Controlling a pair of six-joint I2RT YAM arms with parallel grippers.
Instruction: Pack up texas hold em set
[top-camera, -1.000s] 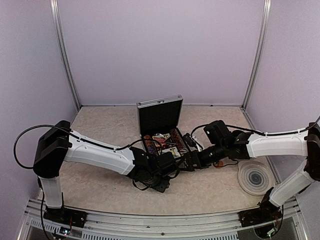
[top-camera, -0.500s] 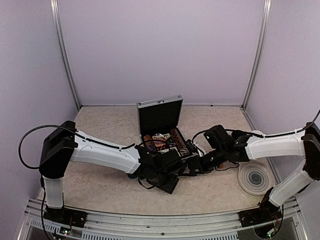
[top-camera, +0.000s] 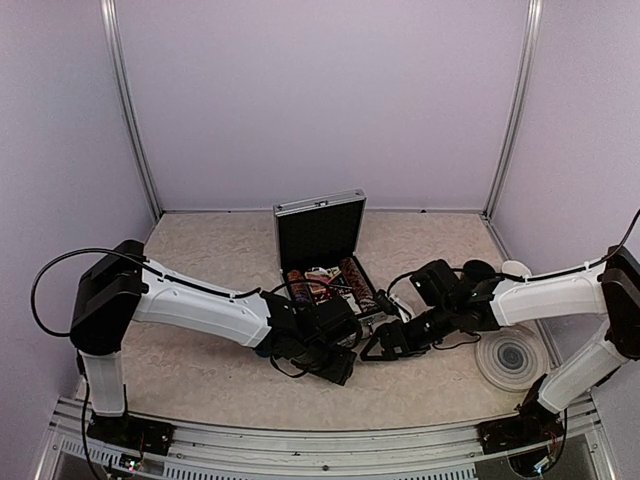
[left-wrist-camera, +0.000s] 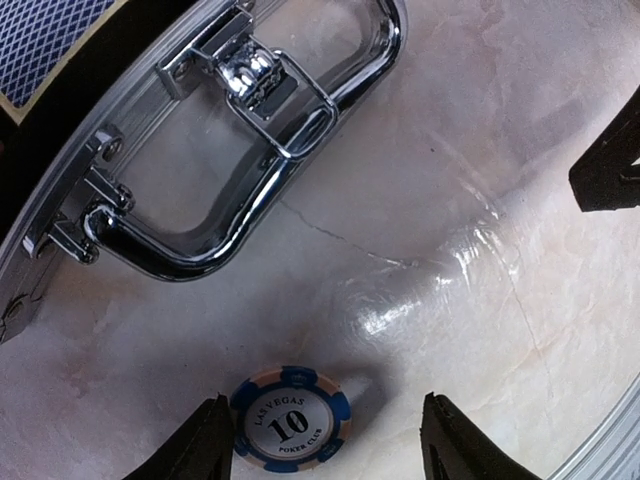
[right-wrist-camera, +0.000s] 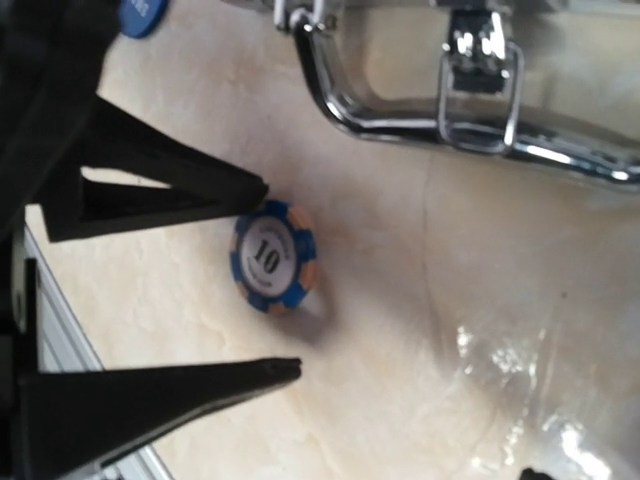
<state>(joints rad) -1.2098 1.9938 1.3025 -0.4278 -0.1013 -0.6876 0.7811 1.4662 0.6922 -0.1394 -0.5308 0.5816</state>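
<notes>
The blue-and-white ten chip (left-wrist-camera: 290, 418) lies face up on the table (left-wrist-camera: 480, 330), just outside the open silver case (top-camera: 320, 228) and near its chrome handle (left-wrist-camera: 240, 190). The left gripper (left-wrist-camera: 327, 442) straddles it with fingers released, one tip right beside the rim. The right gripper (right-wrist-camera: 278, 280) is spread wide off to the side and holds nothing either. We judge that we are collecting a stray chip. Next, one gripper should yield while the other pinches the thin rim and carries the chip into the case.

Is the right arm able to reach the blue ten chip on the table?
Probably yes: the blue chip lies near the right gripper's open jaws, though the left gripper crowds it.
</notes>
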